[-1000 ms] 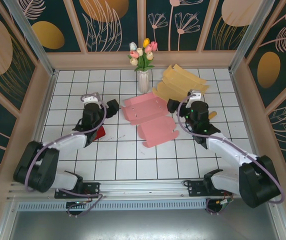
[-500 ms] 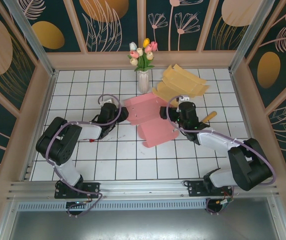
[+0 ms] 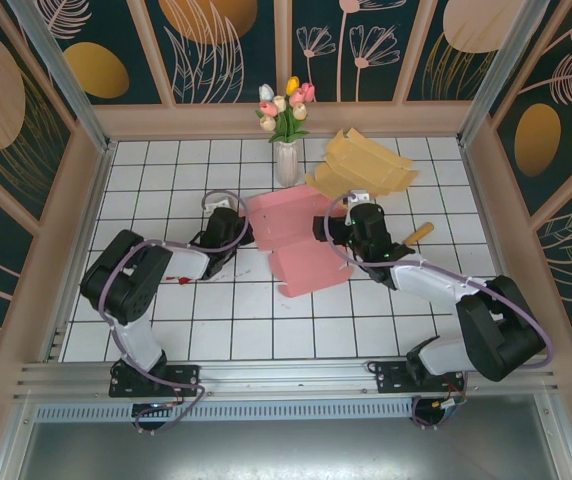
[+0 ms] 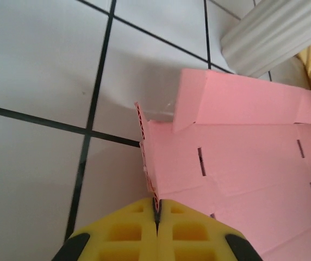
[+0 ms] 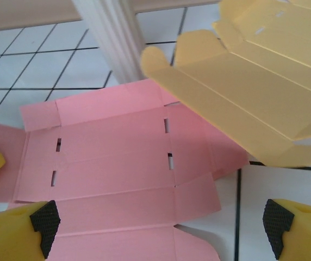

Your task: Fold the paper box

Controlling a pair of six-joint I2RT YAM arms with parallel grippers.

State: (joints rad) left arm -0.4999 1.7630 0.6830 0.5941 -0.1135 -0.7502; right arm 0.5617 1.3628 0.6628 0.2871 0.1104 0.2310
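Lying nearly flat at the middle of the top view, the pink paper box [image 3: 288, 228] has one edge flap lifted, so most of the folding is left, I judge. At its left edge the left fingers [image 4: 128, 231] clench the card, with that arm stretched low across the counter [image 3: 266, 330]. The right fingers [image 5: 14, 231] gape, released, over its right side.
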